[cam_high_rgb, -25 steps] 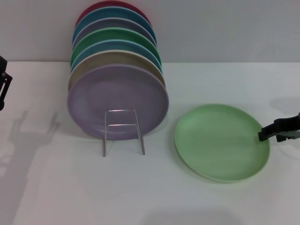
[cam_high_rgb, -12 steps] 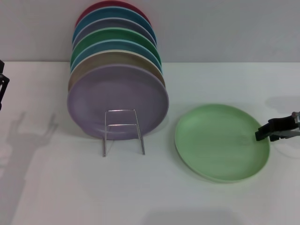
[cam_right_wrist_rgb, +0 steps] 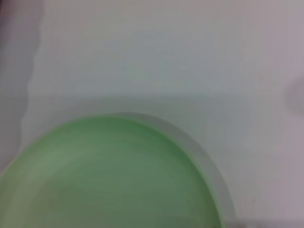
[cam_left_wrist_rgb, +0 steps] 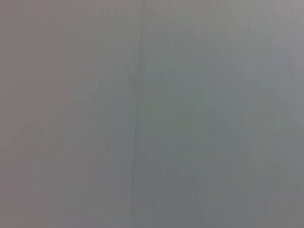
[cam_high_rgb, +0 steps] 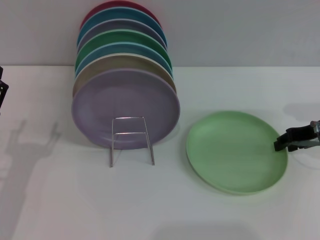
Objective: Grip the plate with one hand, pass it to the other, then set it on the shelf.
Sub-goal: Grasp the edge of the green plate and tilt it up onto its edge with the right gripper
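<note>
Plates numbered eight in all. Seven stood on edge in a tight row on the shelf (cam_high_rgb: pixel 131 140), and one lay flat by itself on the white table (cam_high_rgb: pixel 75 205). That lone plate (cam_high_rgb: pixel 235 151) was the pale mint one: round, shallow, matte and plain, sitting to the right of the shelf and clear of it. The right wrist view showed the same smooth green surface (cam_right_wrist_rgb: pixel 114 175) with a soft raised rim against the white top.

The shelf was a single small rack of thin silvery wire, its upright rectangular loops narrower than any plate. The front plate in it was lavender (cam_high_rgb: pixel 125 107); behind it came a tan one, then a pale blue, a darker green, a greyish purple, a teal and a dark red at the back, each showing only an arc of rim.

The right gripper (cam_high_rgb: pixel 280 145) was black and blocky, reaching in low from the right edge, its tip at the mint plate's right rim. I could not tell whether its fingers were spread or closed on the rim. The left gripper (cam_high_rgb: pixel 2 92) showed only as a dark sliver at the far left edge, well apart from everything; its fingers were out of sight. The left wrist view showed only a plain grey surface.
</note>
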Tool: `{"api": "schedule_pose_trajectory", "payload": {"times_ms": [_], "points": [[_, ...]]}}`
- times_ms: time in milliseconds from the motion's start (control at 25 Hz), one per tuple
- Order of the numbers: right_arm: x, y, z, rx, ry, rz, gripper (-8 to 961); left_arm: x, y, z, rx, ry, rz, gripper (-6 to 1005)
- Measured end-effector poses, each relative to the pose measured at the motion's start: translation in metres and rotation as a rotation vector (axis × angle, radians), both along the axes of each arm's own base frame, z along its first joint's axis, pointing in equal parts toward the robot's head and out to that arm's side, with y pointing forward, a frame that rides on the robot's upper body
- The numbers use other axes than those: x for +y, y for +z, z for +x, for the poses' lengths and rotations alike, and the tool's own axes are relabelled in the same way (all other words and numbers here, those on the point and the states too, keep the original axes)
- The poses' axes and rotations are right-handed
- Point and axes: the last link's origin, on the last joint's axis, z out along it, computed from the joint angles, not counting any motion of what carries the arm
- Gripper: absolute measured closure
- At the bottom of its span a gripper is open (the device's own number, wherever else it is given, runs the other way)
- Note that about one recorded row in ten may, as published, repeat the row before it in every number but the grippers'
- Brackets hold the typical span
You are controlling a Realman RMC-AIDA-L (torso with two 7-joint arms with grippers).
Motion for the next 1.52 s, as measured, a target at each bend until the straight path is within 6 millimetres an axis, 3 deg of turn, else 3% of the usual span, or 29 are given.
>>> {"api": "schedule_pose_trajectory", "payload": {"times_ms": [440,1520], "points": [[0.0008,-0.0062,0.0003,-0.005,0.005,-0.013,717,-0.0017,-0.0001,-0.0008,-0.003,0.003,0.001,169],[0.0046,-0.0048,0.0041,-0.026,0.033,0.018,878,-0.0041,0.0020,-0.0005,-0.001,-0.008,0.014,169]]}}
